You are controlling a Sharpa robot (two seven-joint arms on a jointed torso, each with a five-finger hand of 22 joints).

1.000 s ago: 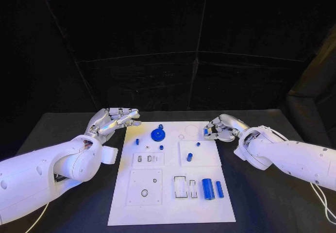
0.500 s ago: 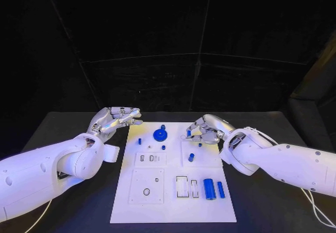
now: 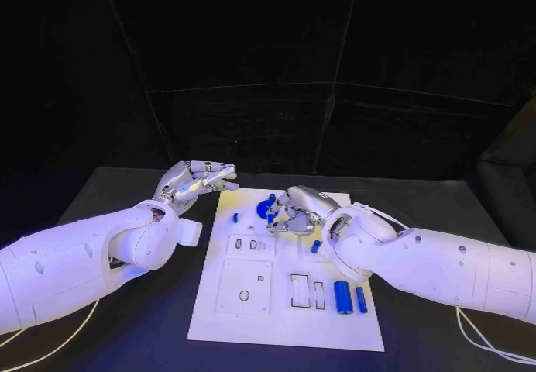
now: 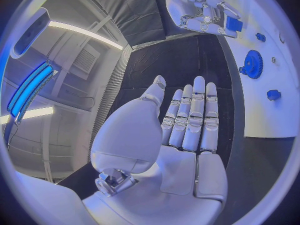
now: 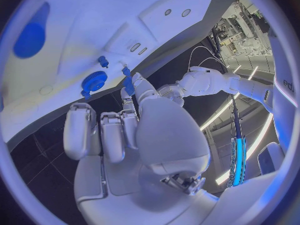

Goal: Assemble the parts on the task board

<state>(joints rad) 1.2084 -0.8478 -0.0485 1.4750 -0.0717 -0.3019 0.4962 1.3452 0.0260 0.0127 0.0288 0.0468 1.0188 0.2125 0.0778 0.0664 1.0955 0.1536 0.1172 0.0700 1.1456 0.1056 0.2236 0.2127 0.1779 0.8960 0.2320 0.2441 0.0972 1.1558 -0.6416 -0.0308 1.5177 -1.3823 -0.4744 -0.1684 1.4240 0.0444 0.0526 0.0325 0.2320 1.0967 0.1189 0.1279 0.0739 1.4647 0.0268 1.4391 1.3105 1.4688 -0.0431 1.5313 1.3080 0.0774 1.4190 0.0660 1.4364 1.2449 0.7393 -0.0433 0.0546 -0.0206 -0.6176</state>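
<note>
The white task board (image 3: 285, 322) lies in the middle of the table. A blue gear (image 3: 263, 207) (image 4: 253, 64) (image 5: 95, 80) stands at its far end, with a small blue peg (image 3: 235, 218) beside it. My right hand (image 3: 295, 211) (image 4: 199, 7) hovers over the far end, just right of the gear, and pinches a small blue part (image 4: 233, 23) (image 5: 128, 84) at its fingertips. My left hand (image 3: 199, 180) (image 4: 187, 122) hangs off the board's far left corner with straight fingers and holds nothing. Another small blue part (image 3: 316, 246) lies mid-board.
Two blue cylinders (image 3: 341, 297) (image 3: 359, 299) lie near the board's right edge, beside empty rectangular slots (image 3: 300, 290). Square plates with holes (image 3: 245, 287) take up the board's left side. Black table (image 3: 123, 325) surrounds the board.
My right hand has moved left over the board's far end, from its right edge to beside the gear, carrying the small blue part. The left hand stays where it was.
</note>
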